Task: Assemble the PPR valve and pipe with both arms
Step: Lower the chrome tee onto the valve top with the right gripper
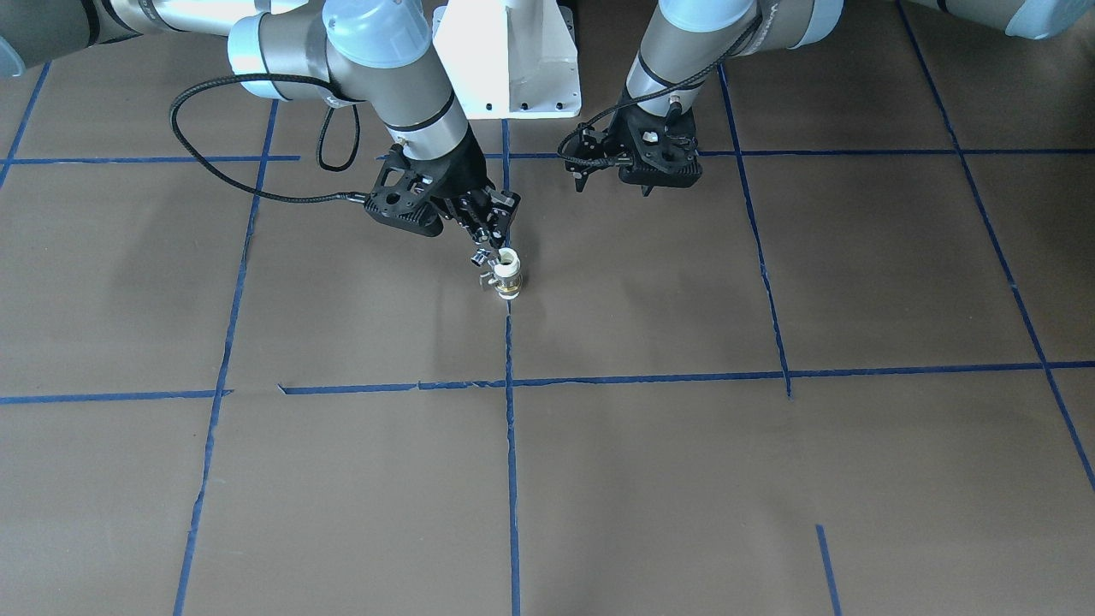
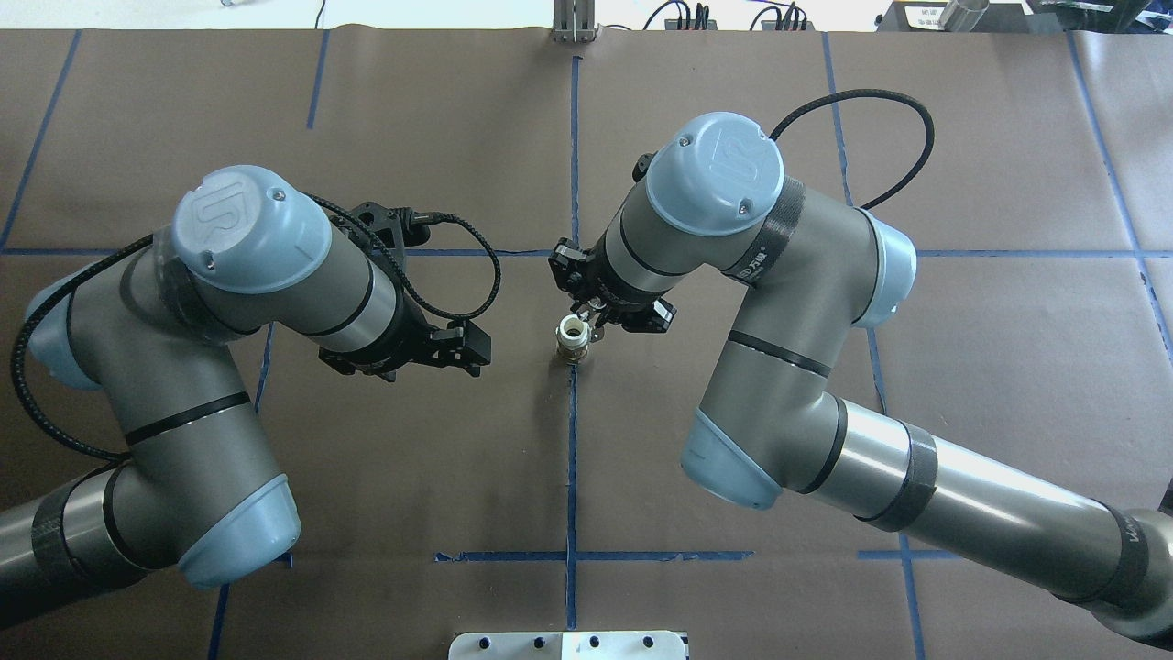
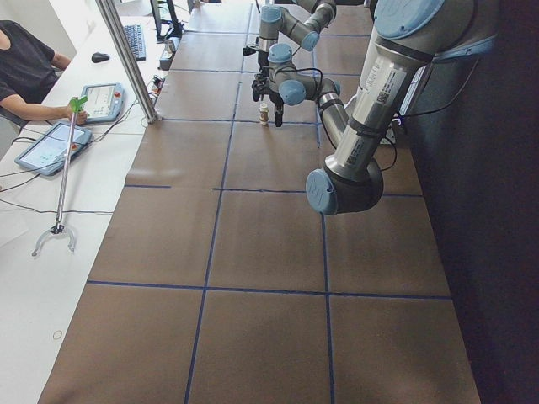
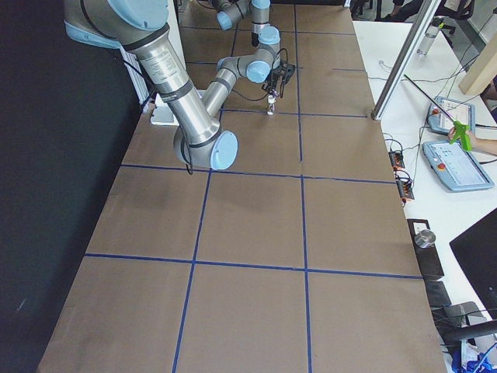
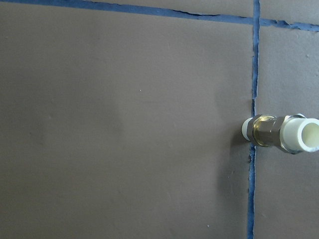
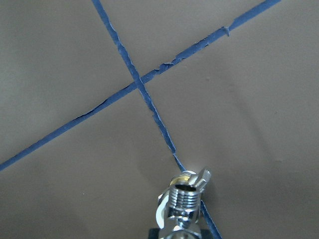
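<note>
The right gripper (image 1: 488, 241) is clamping the pipe (image 1: 479, 259) beside the upright valve (image 1: 509, 275), not yet joined; the left gripper (image 1: 614, 186) is hanging open, empty.

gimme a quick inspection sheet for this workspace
surface: brown paper table, blue tape grid
job's things: stubby white-and-brass plastic valve upright on tape line; small chrome threaded metal fitting beside its top
clutter: nothing seen
hands: black two-finger right hand shut on fitting; black two-finger left hand apart, state unclear
cables: black ribbed cable loops at both wrists
surroundings: white metal pedestal; operator with tablets at side bench
</note>
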`<move>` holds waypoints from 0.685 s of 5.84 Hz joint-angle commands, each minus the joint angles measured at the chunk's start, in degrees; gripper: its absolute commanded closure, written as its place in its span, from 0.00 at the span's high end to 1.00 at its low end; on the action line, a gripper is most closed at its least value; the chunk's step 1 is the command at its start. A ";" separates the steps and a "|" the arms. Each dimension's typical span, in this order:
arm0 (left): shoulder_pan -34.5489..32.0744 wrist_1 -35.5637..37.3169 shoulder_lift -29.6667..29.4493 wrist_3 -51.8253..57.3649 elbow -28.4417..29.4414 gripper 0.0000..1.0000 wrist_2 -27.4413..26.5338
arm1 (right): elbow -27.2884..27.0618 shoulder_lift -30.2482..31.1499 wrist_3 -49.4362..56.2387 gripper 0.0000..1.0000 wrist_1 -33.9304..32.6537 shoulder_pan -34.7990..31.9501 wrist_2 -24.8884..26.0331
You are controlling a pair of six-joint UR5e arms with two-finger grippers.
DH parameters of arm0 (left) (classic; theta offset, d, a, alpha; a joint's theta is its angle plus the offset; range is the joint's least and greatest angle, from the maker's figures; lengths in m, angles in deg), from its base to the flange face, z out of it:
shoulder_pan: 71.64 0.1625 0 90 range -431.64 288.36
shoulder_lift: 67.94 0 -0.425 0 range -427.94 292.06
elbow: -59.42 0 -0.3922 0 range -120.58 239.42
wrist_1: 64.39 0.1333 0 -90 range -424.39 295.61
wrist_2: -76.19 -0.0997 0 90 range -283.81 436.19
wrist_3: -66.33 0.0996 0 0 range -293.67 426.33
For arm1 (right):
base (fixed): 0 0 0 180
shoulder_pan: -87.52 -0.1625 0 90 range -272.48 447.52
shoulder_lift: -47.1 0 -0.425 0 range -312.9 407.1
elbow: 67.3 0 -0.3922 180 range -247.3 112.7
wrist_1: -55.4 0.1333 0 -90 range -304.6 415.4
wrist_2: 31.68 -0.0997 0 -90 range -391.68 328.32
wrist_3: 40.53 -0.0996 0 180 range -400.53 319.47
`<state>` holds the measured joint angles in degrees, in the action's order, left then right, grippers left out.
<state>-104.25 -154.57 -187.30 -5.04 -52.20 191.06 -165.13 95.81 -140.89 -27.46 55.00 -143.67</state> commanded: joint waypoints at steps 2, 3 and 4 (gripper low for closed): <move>0.01 -0.09 0.00 0.09 0.09 1.00 0.00 | 1.66 -1.33 -0.10 0.00 -0.29 0.79 0.10; 0.01 0.00 0.00 0.09 0.09 1.00 0.00 | 1.84 -1.42 -0.10 0.00 -0.29 0.96 0.79; 0.01 -0.09 0.00 0.00 0.09 1.00 0.09 | 1.85 -1.51 -0.01 0.00 -0.20 1.05 0.89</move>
<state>-104.24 -154.61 -187.30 -4.97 -52.11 191.08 -163.38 94.42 -140.96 -27.72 55.94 -143.01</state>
